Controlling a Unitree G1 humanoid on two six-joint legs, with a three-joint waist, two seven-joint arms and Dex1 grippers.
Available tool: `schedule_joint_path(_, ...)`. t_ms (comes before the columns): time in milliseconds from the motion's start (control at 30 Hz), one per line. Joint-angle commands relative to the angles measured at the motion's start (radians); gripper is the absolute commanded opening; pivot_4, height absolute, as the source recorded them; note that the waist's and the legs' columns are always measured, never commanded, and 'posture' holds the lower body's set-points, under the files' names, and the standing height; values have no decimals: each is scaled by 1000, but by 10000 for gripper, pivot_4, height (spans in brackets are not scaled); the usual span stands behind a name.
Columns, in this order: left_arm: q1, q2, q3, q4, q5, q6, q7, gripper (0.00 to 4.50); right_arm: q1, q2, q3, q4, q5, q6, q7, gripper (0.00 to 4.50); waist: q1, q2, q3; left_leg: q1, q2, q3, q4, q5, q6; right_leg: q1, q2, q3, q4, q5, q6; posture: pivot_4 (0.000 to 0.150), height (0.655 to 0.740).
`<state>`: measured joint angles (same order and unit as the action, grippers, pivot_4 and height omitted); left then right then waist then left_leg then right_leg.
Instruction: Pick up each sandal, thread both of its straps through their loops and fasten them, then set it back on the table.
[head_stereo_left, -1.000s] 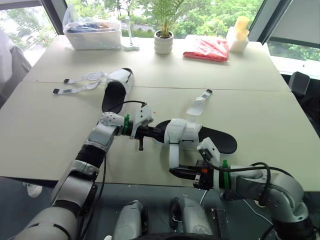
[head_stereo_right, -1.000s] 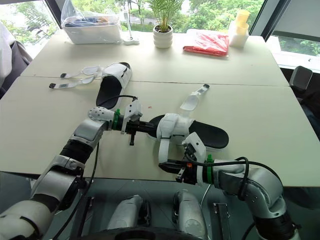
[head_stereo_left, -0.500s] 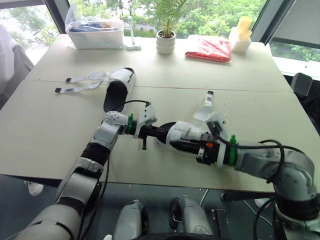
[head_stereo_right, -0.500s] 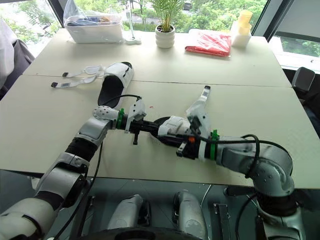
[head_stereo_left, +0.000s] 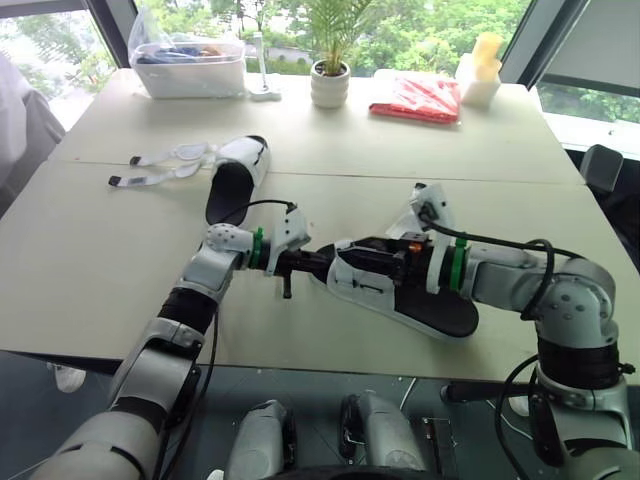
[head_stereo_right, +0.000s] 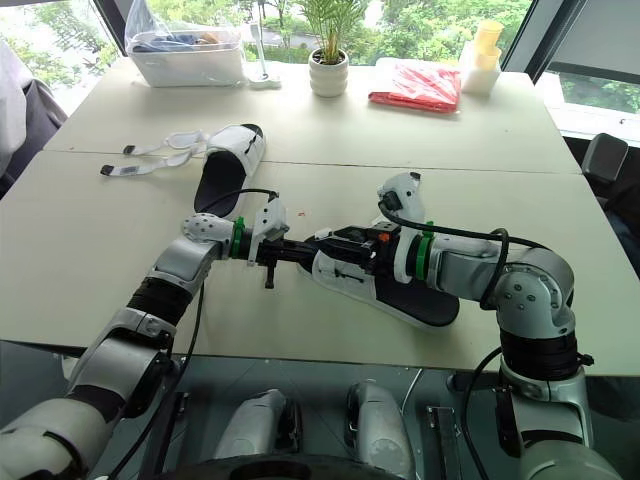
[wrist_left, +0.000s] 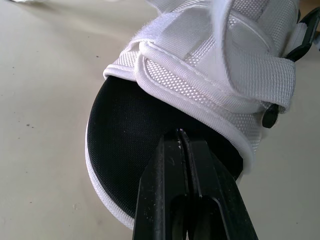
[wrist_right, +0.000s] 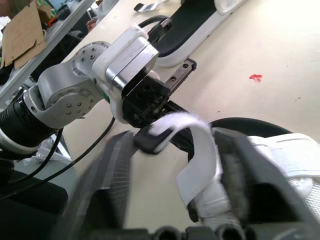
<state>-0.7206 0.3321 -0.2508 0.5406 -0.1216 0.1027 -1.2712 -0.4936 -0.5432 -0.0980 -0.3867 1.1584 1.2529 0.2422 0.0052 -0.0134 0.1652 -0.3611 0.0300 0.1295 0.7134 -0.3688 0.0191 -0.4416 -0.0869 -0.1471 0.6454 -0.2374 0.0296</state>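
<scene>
Left hand (wrist_left: 182, 137) pinches sandal (wrist_left: 130, 165) end; right hand (wrist_right: 175, 150) straddles strap (wrist_right: 192, 120).

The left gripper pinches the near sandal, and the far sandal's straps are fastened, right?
Not fastened: the far sandal has its straps lying loose, as the left eye view shows. The left gripper does pinch the near sandal.

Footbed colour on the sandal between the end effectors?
Black mesh footbed, clearest in the left wrist view.
</scene>
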Motion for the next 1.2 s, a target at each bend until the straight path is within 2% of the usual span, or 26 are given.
schedule_joint_path(33, 14, 7, -2, -4, 7, 9, 6, 0, -29, -18, -36, -33, 20, -9, 8, 44074, 0, 0, 0, 0, 0, 0, 0, 0, 0, 0, 0, 0, 0, 0, 0, 1500, 7288)
schedule_joint_path(167, 16, 6, -2, -8, 6, 9, 8, 0, -13, -89, 5, -111, -76, -78, 81, 44074, 0, 0, 0, 0, 0, 0, 0, 0, 0, 0, 0, 0, 0, 0, 0, 1500, 7288)
schedule_joint_path(300, 14, 4, -3, -5, 6, 7, 8, 0, 36, -218, 180, -156, -430, -393, 233, 44074, 0, 0, 0, 0, 0, 0, 0, 0, 0, 0, 0, 0, 0, 0, 0, 1500, 7288)
schedule_joint_path(367, 11, 3, -3, -2, 6, 5, 8, 0, 50, -216, 206, -134, -496, -471, 264, 44074, -1, 0, 0, 0, 0, 0, 0, 0, 0, 0, 0, 0, 0, 0, 1, 1500, 7288)
schedule_joint_path(500, 8, 1, -3, -2, 6, 6, 9, 0, 26, -95, 140, -84, -465, -458, 197, 44074, 0, 0, 0, 1, 0, 1, 0, 0, -1, 0, 0, 0, 1, 0, 1, 1500, 7288)
schedule_joint_path(700, 11, 2, -3, -2, 6, 6, 9, 0, -63, 42, -46, -11, -216, -268, 85, 44074, 1, 0, 0, 0, 0, 1, 1, 1, -1, 0, 0, 0, 1, 0, 1, 1500, 7288)
schedule_joint_path(900, 10, 0, -2, -1, 6, 6, 11, 0, -45, -104, 136, 2, -315, -184, 240, 44074, -1, 0, 0, 0, 0, 1, 0, 0, 0, 0, 0, 0, 0, 0, 1, 1500, 7288)
schedule_joint_path(1200, 7, -3, 0, 4, 7, 4, 15, 0, -171, -12, 200, 211, -389, -122, 257, 44074, -1, 0, 0, 0, 0, 1, 1, 0, 0, 0, 0, 0, 2, 0, 1, 1500, 7288)
